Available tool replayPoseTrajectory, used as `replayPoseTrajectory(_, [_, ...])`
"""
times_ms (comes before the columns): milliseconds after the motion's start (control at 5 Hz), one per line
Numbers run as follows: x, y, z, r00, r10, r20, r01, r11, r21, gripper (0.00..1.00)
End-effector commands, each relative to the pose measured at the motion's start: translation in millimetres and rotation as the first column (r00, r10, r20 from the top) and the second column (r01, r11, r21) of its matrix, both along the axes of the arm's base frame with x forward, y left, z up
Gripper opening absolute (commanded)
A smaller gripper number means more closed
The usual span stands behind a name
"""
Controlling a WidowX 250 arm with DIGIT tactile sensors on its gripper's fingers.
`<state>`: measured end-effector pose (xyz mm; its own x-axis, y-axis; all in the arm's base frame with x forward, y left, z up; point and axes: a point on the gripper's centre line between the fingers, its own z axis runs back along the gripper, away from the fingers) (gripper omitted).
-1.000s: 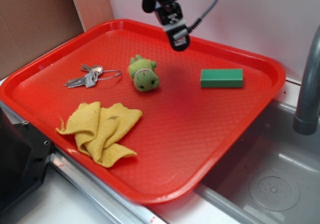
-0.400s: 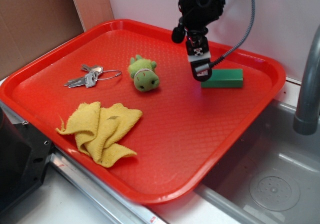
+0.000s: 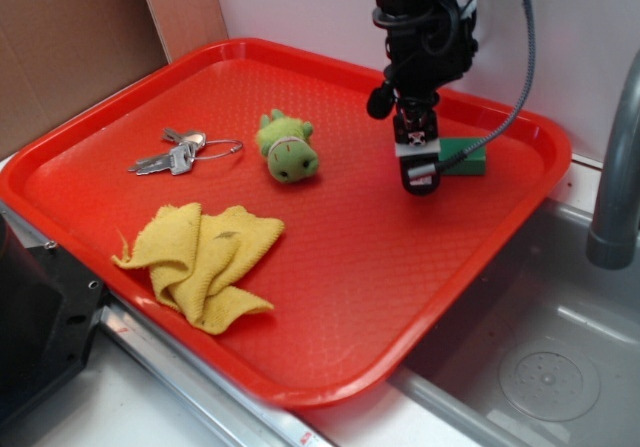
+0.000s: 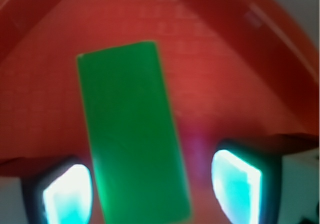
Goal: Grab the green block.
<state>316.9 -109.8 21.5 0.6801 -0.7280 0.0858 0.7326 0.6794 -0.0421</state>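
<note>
A plain white wall (image 3: 290,7) was seen behind the scene, bordered at the upper left by a brown cardboard panel (image 3: 70,47) and a lighter tan strip (image 3: 185,7) set beside it. A grey metal sink basin (image 3: 530,367) with a round drain (image 3: 549,377) was located at the lower right, and a grey faucet pipe (image 3: 615,167) was seen rising at the right edge. A white countertop (image 3: 110,407) edged by a metal strip (image 3: 190,382) was visible at the lower left, and soft, even lighting was cast throughout.
</note>
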Motion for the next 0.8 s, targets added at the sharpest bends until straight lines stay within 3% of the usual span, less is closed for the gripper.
replayPoseTrajectory(0, [4, -17, 12, 0.998, 0.004, 0.066, -0.004, 1.000, 0.002, 0.00])
replayPoseTrajectory(200, [4, -17, 11, 0.999, 0.011, 0.050, -0.012, 1.000, 0.021, 0.00])
replayPoseTrajectory(600, [-10, 12, 66, 0.946, 0.320, 0.055, -0.321, 0.947, 0.016, 0.00])
